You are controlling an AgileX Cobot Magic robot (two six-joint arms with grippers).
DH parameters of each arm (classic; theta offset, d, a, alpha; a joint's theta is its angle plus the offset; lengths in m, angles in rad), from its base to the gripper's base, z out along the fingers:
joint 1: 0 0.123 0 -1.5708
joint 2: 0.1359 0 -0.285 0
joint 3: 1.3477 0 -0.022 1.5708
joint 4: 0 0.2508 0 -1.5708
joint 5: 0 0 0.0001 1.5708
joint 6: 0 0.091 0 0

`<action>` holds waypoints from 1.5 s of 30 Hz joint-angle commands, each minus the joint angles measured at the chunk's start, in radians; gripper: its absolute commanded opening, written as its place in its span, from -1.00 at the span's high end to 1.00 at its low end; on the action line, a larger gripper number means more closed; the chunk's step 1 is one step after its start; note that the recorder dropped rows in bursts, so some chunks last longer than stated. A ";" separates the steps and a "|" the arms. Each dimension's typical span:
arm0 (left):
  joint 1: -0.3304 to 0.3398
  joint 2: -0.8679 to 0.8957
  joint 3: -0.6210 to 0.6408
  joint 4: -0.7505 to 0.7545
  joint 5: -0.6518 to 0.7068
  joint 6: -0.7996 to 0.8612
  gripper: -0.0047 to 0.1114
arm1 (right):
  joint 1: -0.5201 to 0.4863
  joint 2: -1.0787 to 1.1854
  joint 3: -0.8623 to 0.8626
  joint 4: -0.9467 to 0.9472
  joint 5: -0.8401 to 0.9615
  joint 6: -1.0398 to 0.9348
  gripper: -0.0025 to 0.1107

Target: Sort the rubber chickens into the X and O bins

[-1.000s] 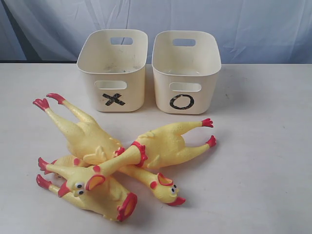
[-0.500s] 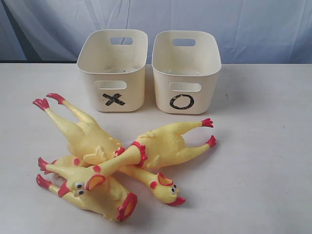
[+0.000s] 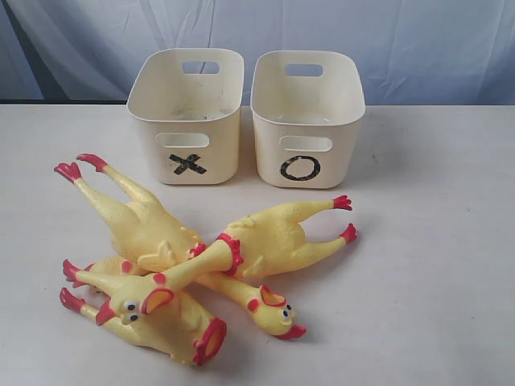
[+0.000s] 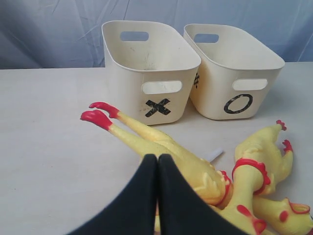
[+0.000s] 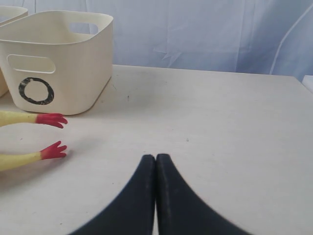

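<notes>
Several yellow rubber chickens lie in a crossed pile on the table, in front of the bins and to the left. One (image 3: 133,215) points its red feet to the back left. Another (image 3: 278,237) stretches its feet right and lays its long neck across the pile. A third (image 3: 165,322) lies at the front. The cream X bin (image 3: 219,161) and O bin (image 3: 342,161) stand side by side behind them, X on the left. My left gripper (image 4: 157,157) is shut, empty, above a chicken (image 4: 146,139). My right gripper (image 5: 155,156) is shut over bare table, right of two red chicken feet (image 5: 53,151).
A blue cloth backdrop (image 3: 418,48) hangs behind the table. A short white tube (image 4: 213,155) peeks out beside the chickens in the left wrist view. The pale tabletop (image 3: 434,273) stretches to the right of the pile. Neither arm shows in the exterior view.
</notes>
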 commanded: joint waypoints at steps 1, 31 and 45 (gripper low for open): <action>-0.010 0.004 -0.006 -0.016 0.007 0.003 0.91 | -0.008 -0.005 0.001 0.001 -0.014 -0.002 0.97; -0.010 0.004 -0.006 -0.025 0.017 0.010 0.91 | -0.008 -0.005 0.001 0.204 -0.253 0.000 0.97; -0.010 0.004 -0.006 -0.019 0.015 0.010 0.91 | -0.008 -0.005 0.001 0.496 -0.566 0.118 0.97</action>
